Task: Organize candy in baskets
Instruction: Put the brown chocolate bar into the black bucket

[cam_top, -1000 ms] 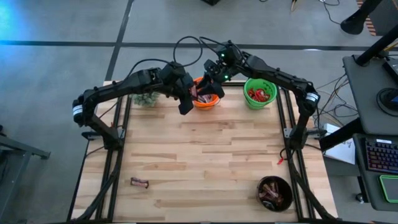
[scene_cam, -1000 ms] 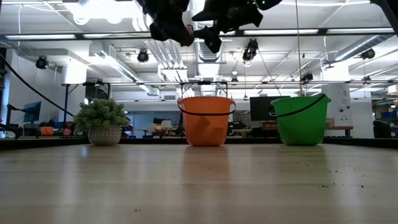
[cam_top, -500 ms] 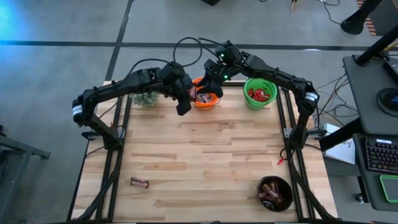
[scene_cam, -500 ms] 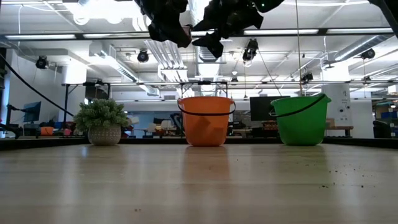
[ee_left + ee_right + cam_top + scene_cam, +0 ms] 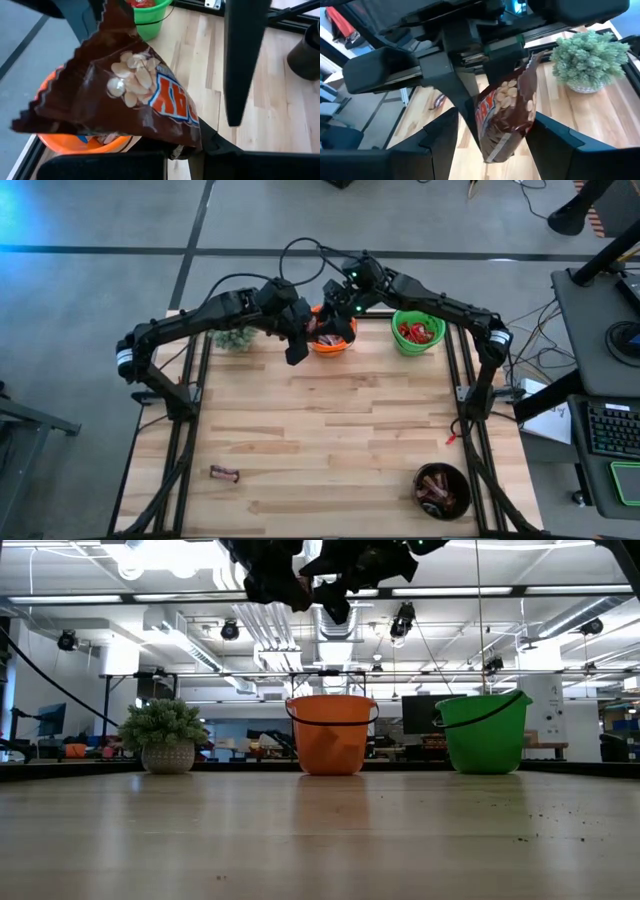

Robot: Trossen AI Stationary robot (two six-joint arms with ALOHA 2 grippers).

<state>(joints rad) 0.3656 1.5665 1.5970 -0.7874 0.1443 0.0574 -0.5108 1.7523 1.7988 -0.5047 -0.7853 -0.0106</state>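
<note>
While both arms are meeting high over the orange pail [image 5: 330, 338] at the top centre of the high view, the left gripper [image 5: 312, 332] is clenching one end of a brown packet [image 5: 125, 97], with its jaws pressed together on the wrapper. The right gripper [image 5: 337, 320] is reaching in from the other side, and in the right wrist view its fingers [image 5: 442, 132] are standing wide apart on either side of the packet's lower end [image 5: 507, 117], not closed on it.

The orange pail is sitting at the table's far edge, with the green pail [image 5: 417, 328] just to its right, apart from it, holding red candies [image 5: 416, 332]. The plant [image 5: 235, 337] is standing near the far left edge, to the left of the orange pail. The black bowl [image 5: 442, 490], filled with brown candies, is resting in the lower right of the high view, close to the front edge. One loose candy [image 5: 223, 473] is lying in the lower left, near the left rail.

In the low view, the grippers are hanging at the top edge of the frame, well above the pail rims, and the wooden table [image 5: 330, 440] is lying open across its whole middle.
</note>
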